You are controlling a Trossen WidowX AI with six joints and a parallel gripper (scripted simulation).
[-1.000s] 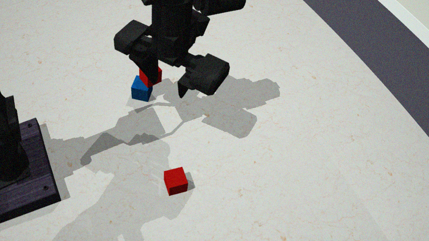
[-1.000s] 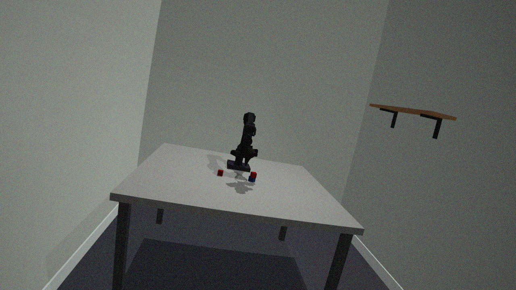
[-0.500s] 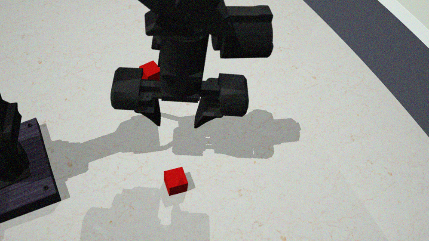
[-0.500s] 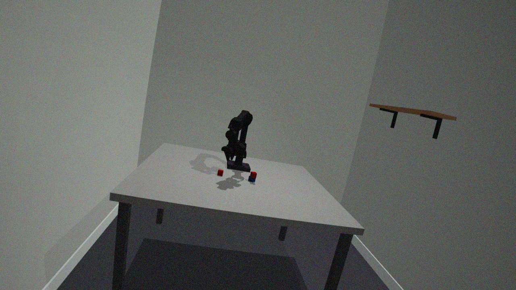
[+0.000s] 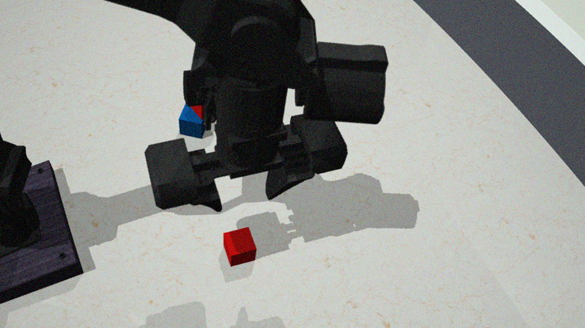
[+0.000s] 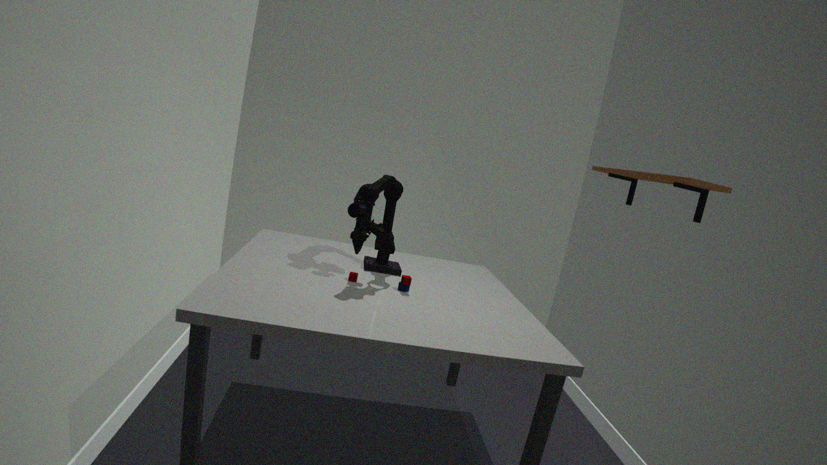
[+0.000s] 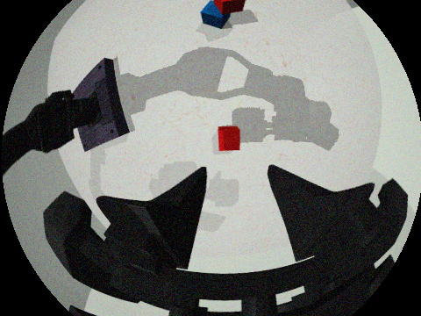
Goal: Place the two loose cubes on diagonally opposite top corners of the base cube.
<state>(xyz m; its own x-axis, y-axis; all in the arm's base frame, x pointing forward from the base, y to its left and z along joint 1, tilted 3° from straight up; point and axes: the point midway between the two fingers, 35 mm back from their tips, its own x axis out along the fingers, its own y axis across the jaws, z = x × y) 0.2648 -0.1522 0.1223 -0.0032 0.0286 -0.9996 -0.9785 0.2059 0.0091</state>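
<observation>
The blue base cube (image 5: 191,128) (image 6: 403,287) (image 7: 213,17) stands on the table. One red cube (image 5: 199,110) (image 6: 406,279) (image 7: 230,5) rests on its top, offset toward one corner; the arm hides most of it in the top view, and the wrist view's upper edge cuts it off. The other red cube (image 5: 238,246) (image 6: 353,276) (image 7: 228,139) lies flat on the table, apart from the blue cube. My gripper (image 5: 245,203) (image 7: 238,170) is open and empty, above the table near this lone cube. In the wrist view the cube shows just beyond the gap between the fingertips.
The arm's dark base plate (image 5: 10,275) (image 6: 394,269) (image 7: 100,136) sits on the pale table (image 5: 431,239) (image 6: 312,312). The upper arm passes over the stacked cubes' side in the top view. A brown wall shelf (image 6: 665,177) hangs far to the right. Arm shadows cross the table.
</observation>
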